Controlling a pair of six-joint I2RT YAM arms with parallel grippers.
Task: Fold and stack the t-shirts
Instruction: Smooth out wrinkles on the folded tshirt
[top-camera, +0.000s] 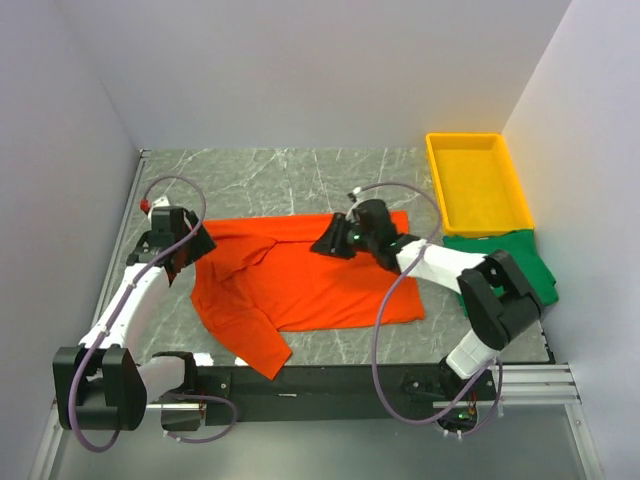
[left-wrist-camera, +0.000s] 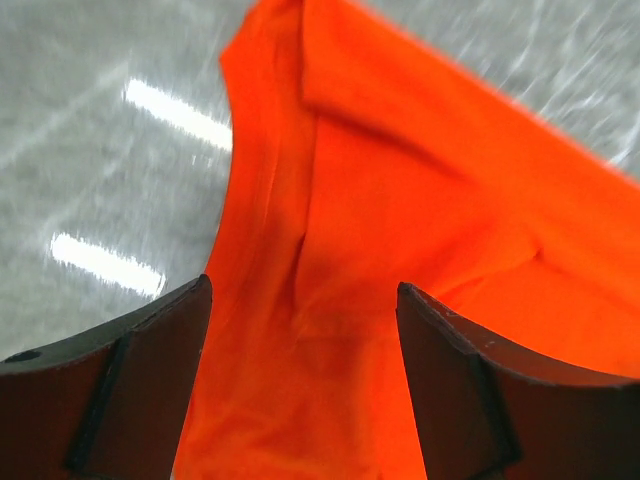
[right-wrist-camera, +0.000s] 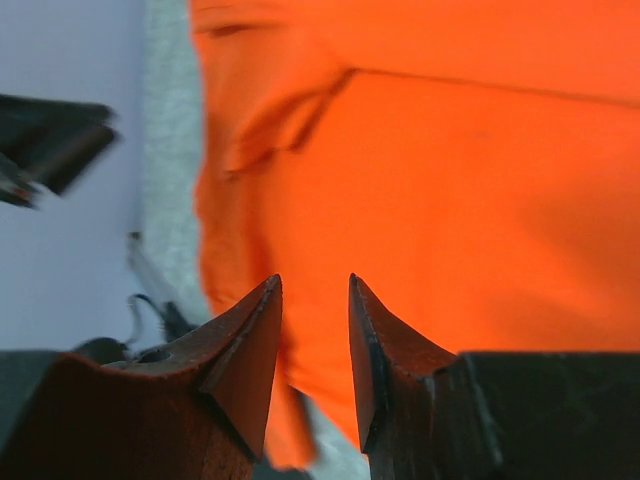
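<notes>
Orange-red shirt (top-camera: 310, 285), dark green shirt (top-camera: 535, 255)

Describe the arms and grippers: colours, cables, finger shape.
The left arm and right arm have white links, black joints and bases. A lilac cable loops along each. The left gripper and right gripper are black; the right's fingers taper to points. Small red part by the left wrist.

Orange-red t-shirt (top-camera: 310, 285) spread out, left side rumpled, centre, dark green t-shirt (top-camera: 505, 243) lying far right
</notes>
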